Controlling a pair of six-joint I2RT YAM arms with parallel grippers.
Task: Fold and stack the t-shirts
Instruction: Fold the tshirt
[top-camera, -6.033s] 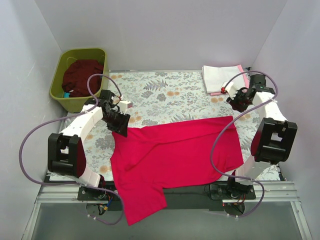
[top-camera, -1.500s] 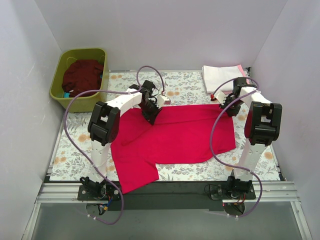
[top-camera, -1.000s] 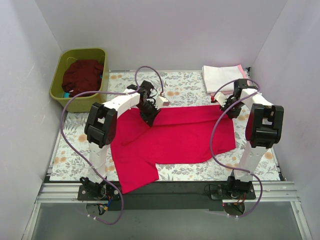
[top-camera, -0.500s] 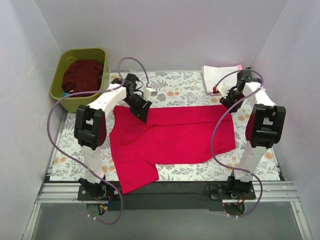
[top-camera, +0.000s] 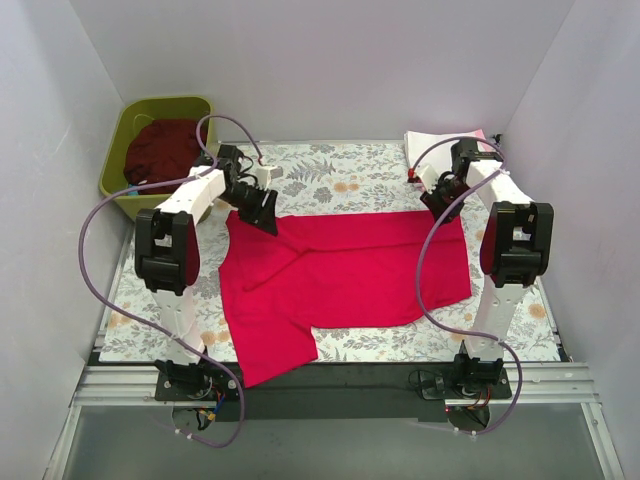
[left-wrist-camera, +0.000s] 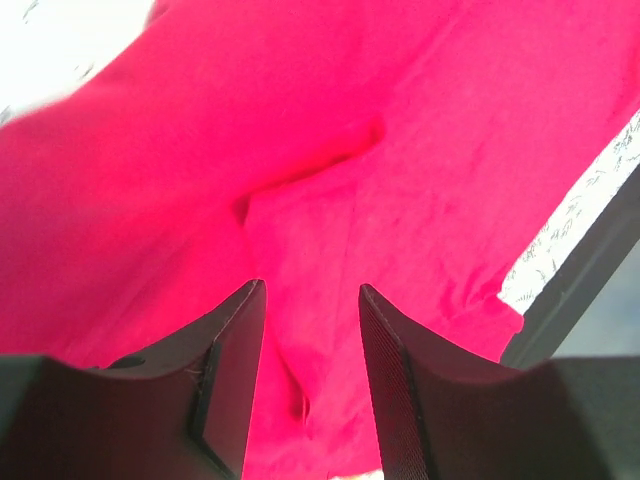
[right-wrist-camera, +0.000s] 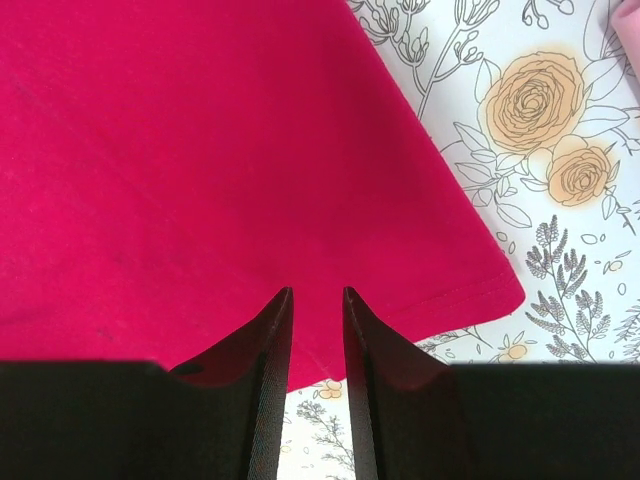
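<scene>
Floral table cloth (top-camera: 330, 178) under crimson t-shirt (top-camera: 350, 270); left hand (left-wrist-camera: 310, 290) and right hand (right-wrist-camera: 317, 292) above its far corners, both spread, empty.

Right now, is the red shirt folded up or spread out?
Spread out: the red t-shirt lies wide and flat across the floral table cloth, not bundled.

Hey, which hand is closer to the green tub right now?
Left. The left hand hangs over a corner of the red shirt, just right of the tub; the right hand is on the opposite side, by the folded white shirt.
</scene>
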